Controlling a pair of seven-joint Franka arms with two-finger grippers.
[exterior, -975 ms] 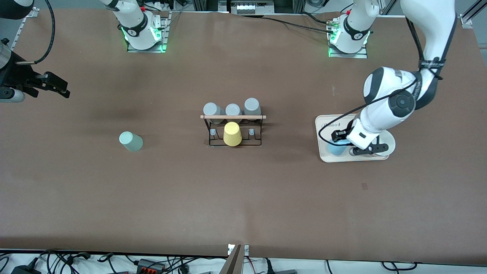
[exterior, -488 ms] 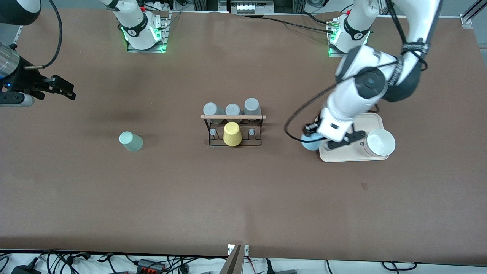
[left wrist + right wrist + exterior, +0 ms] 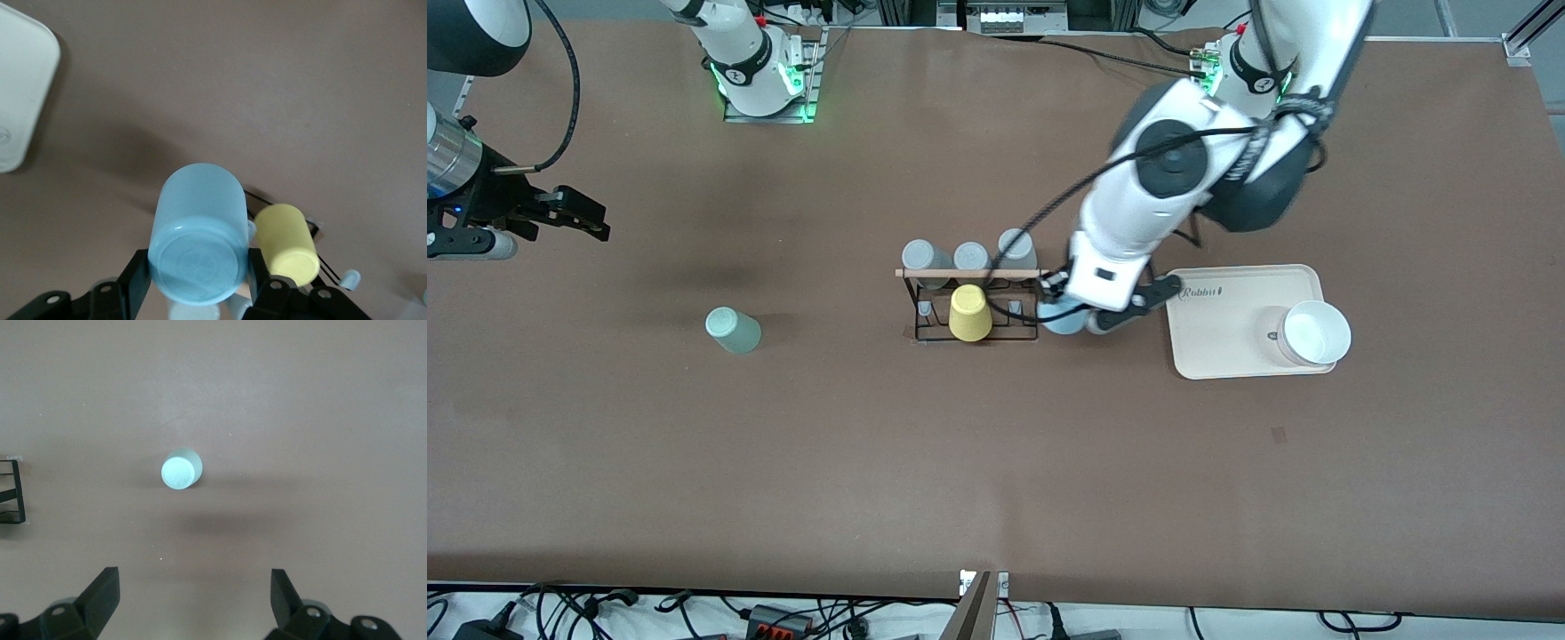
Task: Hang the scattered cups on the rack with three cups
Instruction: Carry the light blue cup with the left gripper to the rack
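My left gripper (image 3: pixel 1087 316) is shut on the light blue cup (image 3: pixel 1062 323) and holds it well above the table, beside the rack's end toward the left arm. In the left wrist view the blue cup (image 3: pixel 200 233) sits bottom-up between the black fingers (image 3: pixel 135 277). The rack (image 3: pixel 971 274) has a wooden rod on top and carries a yellow cup (image 3: pixel 969 313) and three grey cups (image 3: pixel 971 256). The mint green cup (image 3: pixel 733 330) stands upside down toward the right arm's end. My right gripper (image 3: pixel 583 220) is open and empty, high over that end; the mint cup shows below it in the right wrist view (image 3: pixel 181 469).
A cream tray (image 3: pixel 1227 356) with a white mug (image 3: pixel 1312 333) lies toward the left arm's end, beside the blue cup; its corner shows in the left wrist view (image 3: pixel 20 100). The yellow cup (image 3: pixel 287 243) is close beside the blue cup.
My left arm has lifted the blue cup off the tray and carried it across to the rack's end. My right gripper has drifted slightly toward the table's middle.
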